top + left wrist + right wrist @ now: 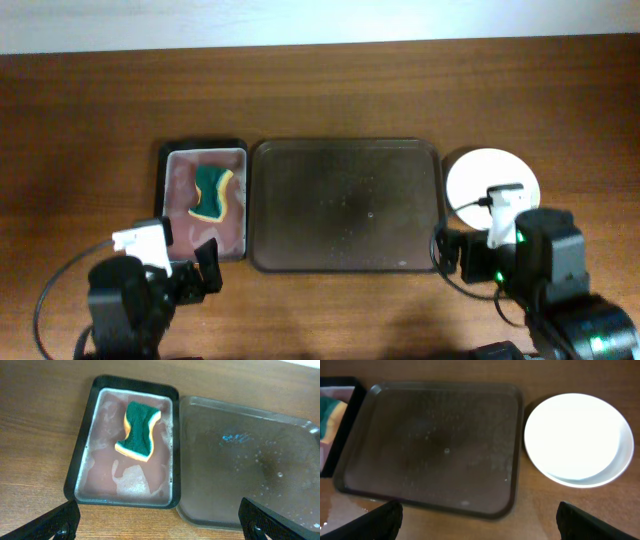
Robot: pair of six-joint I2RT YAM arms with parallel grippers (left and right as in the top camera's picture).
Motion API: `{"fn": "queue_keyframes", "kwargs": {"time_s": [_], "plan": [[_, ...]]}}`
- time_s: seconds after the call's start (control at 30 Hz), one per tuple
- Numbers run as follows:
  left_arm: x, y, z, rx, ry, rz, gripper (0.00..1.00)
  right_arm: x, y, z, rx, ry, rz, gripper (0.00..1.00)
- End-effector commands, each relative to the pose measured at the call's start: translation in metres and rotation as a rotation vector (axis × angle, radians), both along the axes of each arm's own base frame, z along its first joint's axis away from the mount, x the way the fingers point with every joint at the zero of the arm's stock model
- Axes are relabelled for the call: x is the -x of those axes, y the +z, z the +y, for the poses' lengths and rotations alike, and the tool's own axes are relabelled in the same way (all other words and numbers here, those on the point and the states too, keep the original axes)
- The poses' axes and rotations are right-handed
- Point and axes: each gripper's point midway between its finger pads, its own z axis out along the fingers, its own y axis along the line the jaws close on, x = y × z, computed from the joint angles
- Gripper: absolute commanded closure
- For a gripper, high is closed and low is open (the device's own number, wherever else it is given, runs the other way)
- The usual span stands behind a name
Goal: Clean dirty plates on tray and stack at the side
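Note:
The large dark brown tray point(345, 205) lies mid-table with nothing on it; it also shows in the left wrist view point(250, 470) and the right wrist view point(432, 445). A stack of clean white plates point(480, 180) sits on the wood to the tray's right, also in the right wrist view point(577, 437). My left gripper point(160, 522) is open and empty, near the table's front left. My right gripper point(477, 520) is open and empty, just in front of the tray's right corner and the plates.
A small black tray point(172, 205) with a reddish, wet inside stands left of the big tray and holds a green and yellow sponge point(211, 193), also seen in the left wrist view point(137, 430). Bare wooden table lies all round.

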Motion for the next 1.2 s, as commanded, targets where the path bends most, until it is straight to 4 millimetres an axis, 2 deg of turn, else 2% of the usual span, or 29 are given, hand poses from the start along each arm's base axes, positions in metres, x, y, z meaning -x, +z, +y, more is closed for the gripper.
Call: {"fn": "queue_keyframes", "kwargs": {"time_s": [0.0, 0.27, 0.37, 0.43, 0.5, 0.6, 0.77, 0.87, 0.93, 1.07, 1.17], "plan": [[0.01, 0.014, -0.002, 0.004, -0.003, -0.1, 0.0, 0.016, 0.004, -0.006, 0.0, -0.016, -0.035, 0.01], [0.011, 0.016, -0.002, 0.004, -0.003, -0.108, 0.0, 0.018, 0.006, -0.006, -0.002, -0.016, -0.043, 0.01], [0.011, 0.016, -0.002, 0.004, -0.003, -0.108, 0.0, 0.015, 0.007, -0.012, 0.043, -0.022, -0.058, 0.01], [0.011, 0.016, -0.002, 0.004, -0.003, -0.108, 0.0, 0.005, 0.016, -0.01, 0.028, -0.02, -0.14, 0.01], [0.011, 0.016, -0.002, 0.004, -0.003, -0.108, 0.0, -0.004, 0.023, -0.008, -0.007, -0.021, -0.335, 0.01], [0.011, 0.016, -0.002, 0.004, -0.003, -0.108, 0.0, -0.005, 0.018, -0.006, -0.057, -0.018, -0.546, 0.01], [0.011, 0.016, -0.002, 0.004, -0.003, -0.108, 0.0, -0.016, 0.014, -0.022, -0.088, -0.096, -0.828, 0.01], [0.011, 0.016, -0.002, 0.004, -0.003, -0.108, 0.0, -0.024, 0.005, -0.029, -0.078, -0.125, -0.858, 0.01], [0.011, 0.016, -0.002, 0.004, -0.003, -0.108, 0.0, -0.028, -0.01, -0.033, -0.041, -0.13, -0.838, 0.01], [0.011, 0.016, -0.002, 0.004, -0.003, -0.108, 0.0, -0.037, -0.064, -0.033, 0.026, -0.105, -0.734, 0.01], [0.011, 0.016, -0.002, 0.004, -0.003, -0.108, 0.0, -0.037, -0.069, -0.036, 0.07, -0.103, -0.725, 0.02]]}}
